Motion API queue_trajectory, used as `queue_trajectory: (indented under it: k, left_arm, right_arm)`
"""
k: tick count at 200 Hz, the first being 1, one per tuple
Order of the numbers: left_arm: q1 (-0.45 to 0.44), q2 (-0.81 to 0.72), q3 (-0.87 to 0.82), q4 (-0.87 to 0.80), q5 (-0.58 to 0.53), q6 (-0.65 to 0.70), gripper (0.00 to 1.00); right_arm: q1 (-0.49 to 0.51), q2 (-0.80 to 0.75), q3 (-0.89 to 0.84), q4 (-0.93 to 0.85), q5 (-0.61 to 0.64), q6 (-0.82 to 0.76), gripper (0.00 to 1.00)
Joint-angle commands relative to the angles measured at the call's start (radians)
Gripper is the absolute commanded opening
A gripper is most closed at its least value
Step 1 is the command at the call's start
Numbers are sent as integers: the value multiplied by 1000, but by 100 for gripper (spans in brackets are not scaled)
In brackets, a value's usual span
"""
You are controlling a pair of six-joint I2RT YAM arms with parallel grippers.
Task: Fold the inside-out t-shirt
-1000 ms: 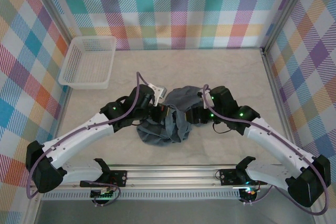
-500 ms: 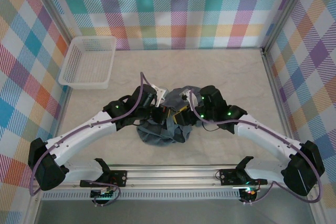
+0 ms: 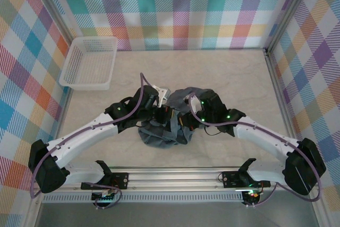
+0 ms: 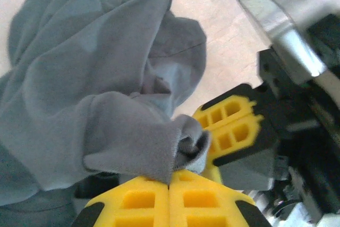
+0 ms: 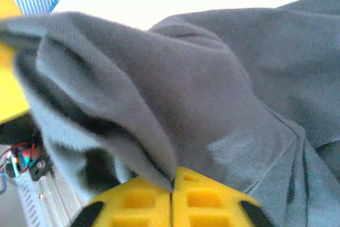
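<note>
The inside-out t-shirt (image 3: 159, 134) lies as a crumpled dark grey heap at the middle of the table, just ahead of the arm bases. Both grippers meet over its top. My left gripper (image 3: 169, 115) comes in from the left. Its yellow fingers (image 4: 138, 200) are pressed together with a folded hem of the t-shirt (image 4: 95, 78) caught at their tips. My right gripper (image 3: 185, 122) comes in from the right, a hand's width from the left one. In the right wrist view it (image 5: 171, 180) is shut on a raised fold of the t-shirt (image 5: 223, 94).
A white lattice basket (image 3: 89, 62) stands at the far left of the table. Metal posts and checked walls close in the left, right and far sides. The rail (image 3: 175, 176) with the arm bases runs along the near edge.
The right gripper has moved left into the heap and closed on a fold of fabric. The left arm has hardly moved and keeps its hold.
</note>
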Motion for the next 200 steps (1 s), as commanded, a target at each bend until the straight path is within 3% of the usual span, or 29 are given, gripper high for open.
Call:
queue_trajectory:
  k: [1,14,32,50,96,119,133,154,200]
  left_arm:
    - [8,-39,-93,105,76,-164,24]
    - [18,-74,-171,132,97,-268,32]
    - [45,-130,-291,296,178,-405,38]
    - [66,-147,-336,374,253,-449,44]
    - [68,-56,-314,311,308,-348,48]
    - [48,-44,-274,228,401,-163,46]
    - [23,-56,-244,113,390,-50,43]
    - [6,-51,-247,14,344,16,43]
    - [-12,38,-296,178,337,-28,54]
  right_arm:
    - [5,-13,40,12,19,17,0]
    - [5,-29,41,6,25,30,0]
    - [5,-36,43,0,39,45,0]
    - [5,-26,51,-14,52,51,0]
    - [5,10,84,-32,51,55,0]
    - [4,14,93,-50,72,59,0]
    - [5,14,92,-54,87,58,0]
    - [2,20,96,-55,95,54,0]
    - [3,26,104,-61,90,57,0]
